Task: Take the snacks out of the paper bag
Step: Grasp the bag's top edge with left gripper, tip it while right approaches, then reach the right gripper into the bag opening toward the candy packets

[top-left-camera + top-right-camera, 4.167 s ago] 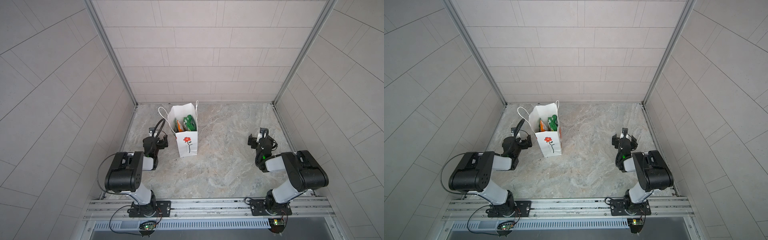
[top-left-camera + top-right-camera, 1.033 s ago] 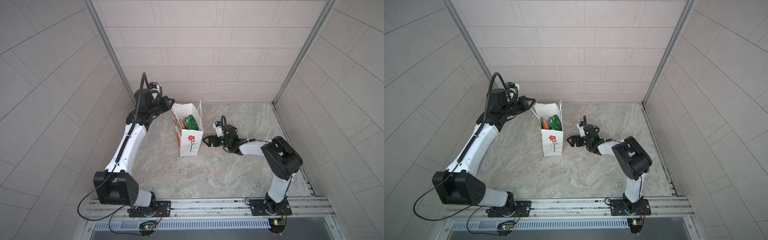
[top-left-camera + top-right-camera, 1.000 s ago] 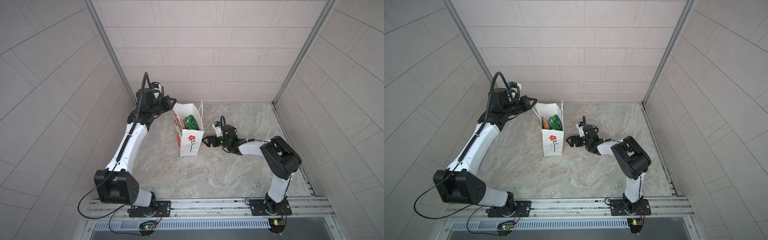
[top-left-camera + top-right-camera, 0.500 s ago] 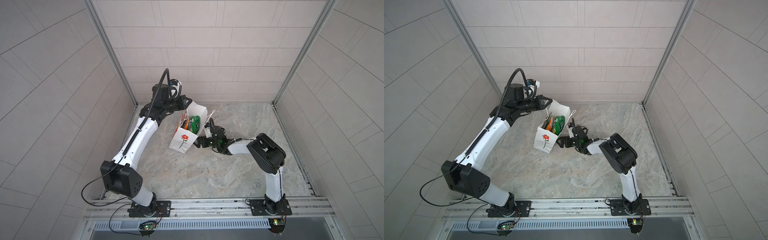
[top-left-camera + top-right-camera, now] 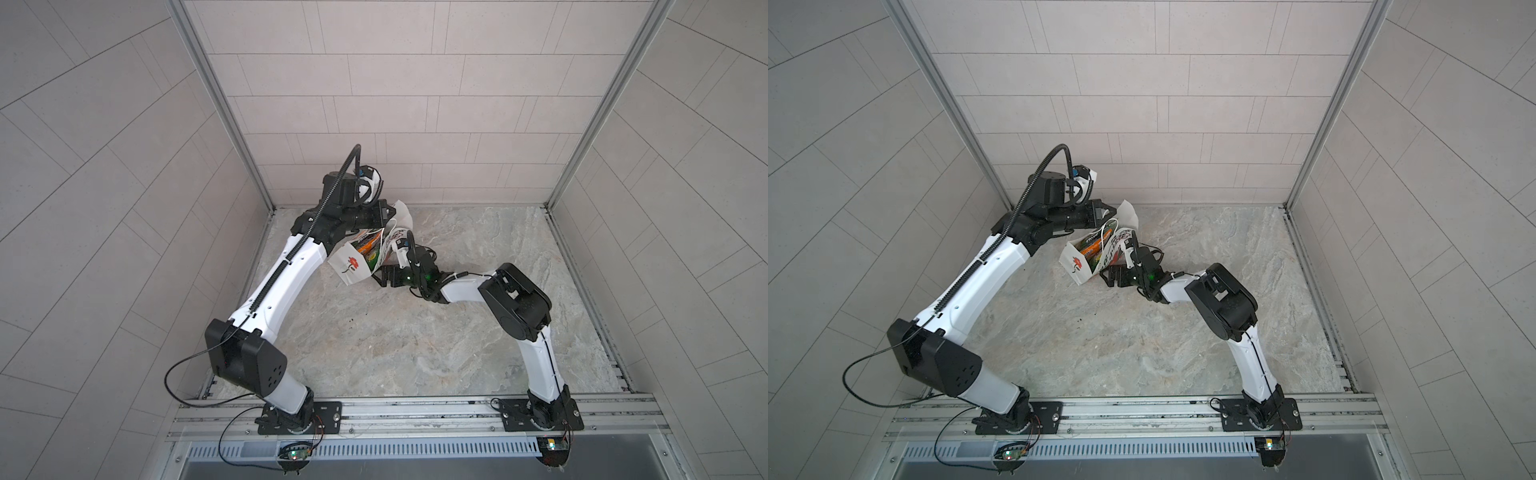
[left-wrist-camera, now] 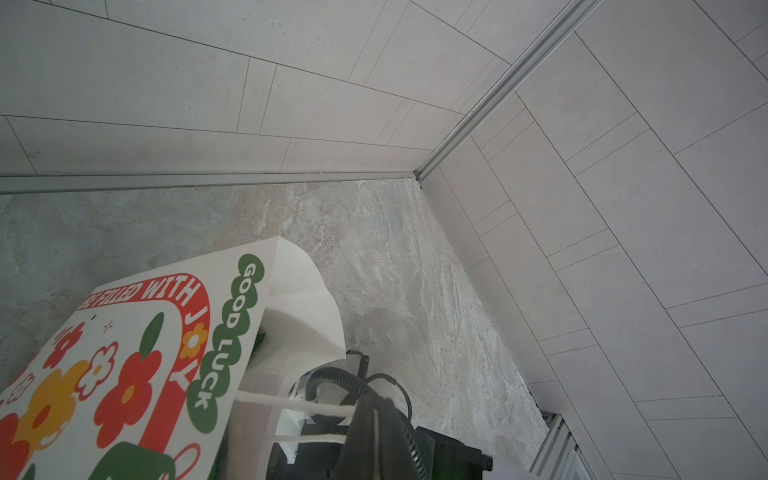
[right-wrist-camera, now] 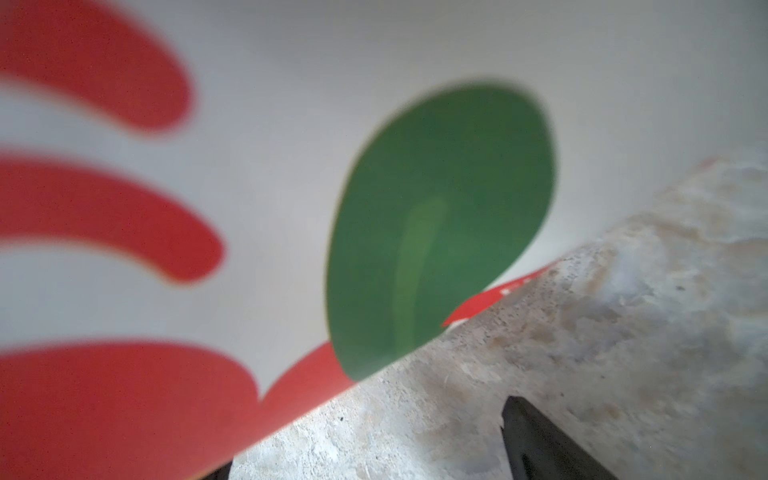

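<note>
Marbled bench lies under both arms. Left hand, clenched on a string handle, has tipped the paper bag, upright a second ago. It hangs tilted just below that hand, snacks still inside by its mouth. Right hand, spread wide, sits beside its base; spilling them out looks close.

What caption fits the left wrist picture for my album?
Flowery paper bag tilted over the stone floor, string handle pinched by left fingers.

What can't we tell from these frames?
- Snacks: the count. Too small in both top views, and the bag walls hide most.
- Right gripper: contact with the bag. The right wrist view shows only blurred print, floor and fingertips.
- Left gripper: how firmly it grips the bag. Tiny in top views, cut by left wrist edge.
</note>
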Motion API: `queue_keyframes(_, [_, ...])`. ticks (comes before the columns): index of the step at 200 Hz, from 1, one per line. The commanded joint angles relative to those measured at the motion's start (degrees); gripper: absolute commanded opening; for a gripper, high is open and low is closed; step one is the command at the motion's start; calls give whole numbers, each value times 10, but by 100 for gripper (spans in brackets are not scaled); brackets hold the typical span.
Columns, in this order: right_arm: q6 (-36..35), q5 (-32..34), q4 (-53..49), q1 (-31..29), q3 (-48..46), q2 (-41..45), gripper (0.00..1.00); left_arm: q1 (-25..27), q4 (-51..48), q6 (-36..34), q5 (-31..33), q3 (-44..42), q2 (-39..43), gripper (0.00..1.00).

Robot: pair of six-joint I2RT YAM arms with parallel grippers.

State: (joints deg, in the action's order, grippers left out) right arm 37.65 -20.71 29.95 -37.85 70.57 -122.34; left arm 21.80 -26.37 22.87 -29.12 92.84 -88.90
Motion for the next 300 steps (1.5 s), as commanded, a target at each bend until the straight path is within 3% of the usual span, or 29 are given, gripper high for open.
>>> queue_keyframes(1, [-10,18,25,4,-30,37,99,26,29,-9,-6,-10,45,0])
queue_keyframes(83, [-15,3,30,111,-242,184,99,85,96,18,67,-109,83,0])
queue_keyframes(119, [-58,31,-66,161,-303,270,99,114,97,22,93,-117,73,0])
queue_keyframes(151, [-94,82,-210,192,-308,369,99,138,98,24,110,-123,67,0])
queue_keyframes(174, [-103,99,-306,192,-289,431,98,142,99,23,114,-123,62,0])
queue_keyframes(193, [-102,90,-329,192,-296,480,97,142,95,22,117,-124,64,0])
queue_keyframes(243, [-83,-57,-257,167,-326,538,95,143,91,12,128,-135,78,0])
queue_keyframes(300, [-81,-108,-187,77,-322,501,86,144,90,12,145,-138,93,0])
